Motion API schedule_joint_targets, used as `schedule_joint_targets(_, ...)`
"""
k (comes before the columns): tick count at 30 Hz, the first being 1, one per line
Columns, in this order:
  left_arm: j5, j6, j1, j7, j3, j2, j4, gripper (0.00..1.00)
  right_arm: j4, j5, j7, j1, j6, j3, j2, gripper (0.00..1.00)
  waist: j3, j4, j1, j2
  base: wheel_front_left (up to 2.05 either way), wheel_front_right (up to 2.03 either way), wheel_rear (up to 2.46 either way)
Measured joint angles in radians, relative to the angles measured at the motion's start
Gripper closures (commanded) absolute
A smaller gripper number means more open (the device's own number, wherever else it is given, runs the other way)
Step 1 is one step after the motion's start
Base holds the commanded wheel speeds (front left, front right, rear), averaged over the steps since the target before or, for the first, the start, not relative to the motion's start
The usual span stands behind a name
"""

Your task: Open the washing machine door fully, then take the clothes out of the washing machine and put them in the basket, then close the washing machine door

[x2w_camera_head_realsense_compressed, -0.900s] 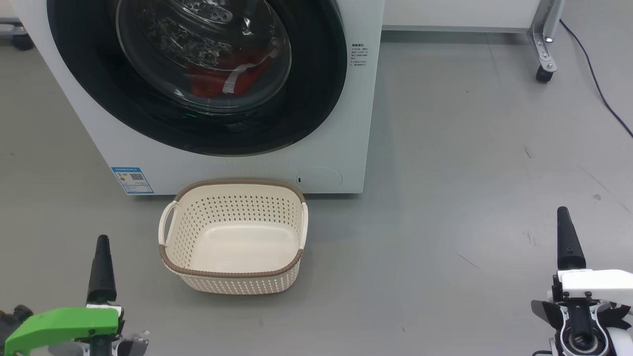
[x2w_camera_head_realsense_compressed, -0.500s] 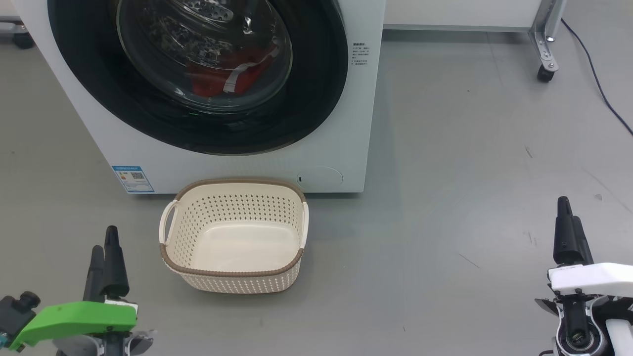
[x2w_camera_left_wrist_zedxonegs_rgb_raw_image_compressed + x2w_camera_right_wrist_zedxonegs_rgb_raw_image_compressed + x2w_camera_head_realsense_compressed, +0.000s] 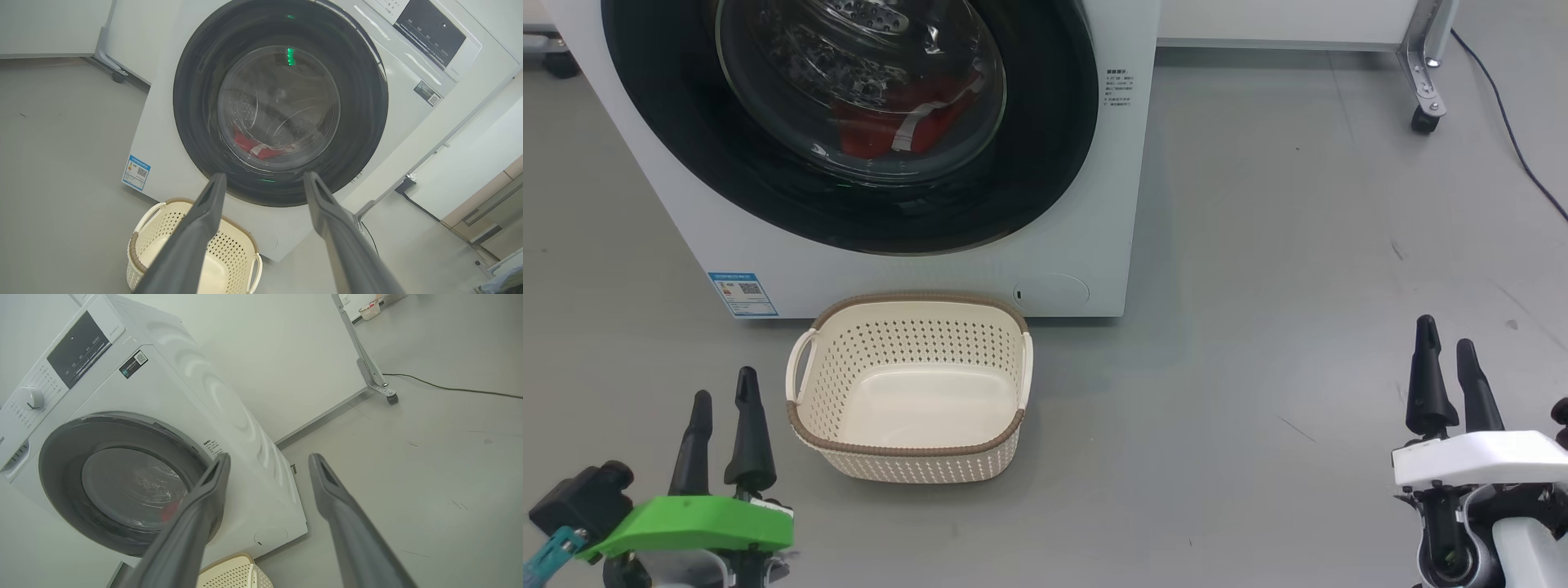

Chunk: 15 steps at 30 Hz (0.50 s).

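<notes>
The white washing machine (image 3: 1111,204) stands at the top left, its door (image 3: 1045,163) flush against the front. Red clothes (image 3: 882,131) with a white band lie in the drum behind the glass, as the left wrist view also shows of the clothes (image 3: 245,143). The cream basket (image 3: 915,465) sits empty on the floor right before the machine. My left gripper (image 3: 723,385) is open at the lower left, just left of the basket. My right gripper (image 3: 1445,333) is open at the lower right, far from the machine. The left wrist view looks between the open fingers (image 3: 204,212) at the door (image 3: 196,102).
Grey floor spreads to the right of the machine. A metal frame leg with a caster (image 3: 1421,121) and a black cable (image 3: 1515,155) lie at the top right. A blue label (image 3: 742,294) marks the machine's lower left corner. The control panel (image 3: 433,28) sits above the door.
Both wrists have turned, so each gripper's two fingers now show side by side. The left gripper has moved up and right toward the basket; the right one has risen and shifted left.
</notes>
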<state>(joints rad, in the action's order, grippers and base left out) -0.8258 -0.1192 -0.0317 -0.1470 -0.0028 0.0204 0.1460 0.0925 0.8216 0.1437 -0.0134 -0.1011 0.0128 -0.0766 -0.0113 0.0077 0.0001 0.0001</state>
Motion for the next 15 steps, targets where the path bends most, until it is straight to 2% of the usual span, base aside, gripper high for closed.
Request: schedule_joint_targets(15,0.315,0.045,0.0,-0.05,-0.074,0.007,0.025,0.0,0.017,-0.236,0.04,0.0,0.033,-0.074,-0.02,0.0,-0.001,-0.002,0.0,0.0,0.0,0.0,0.0)
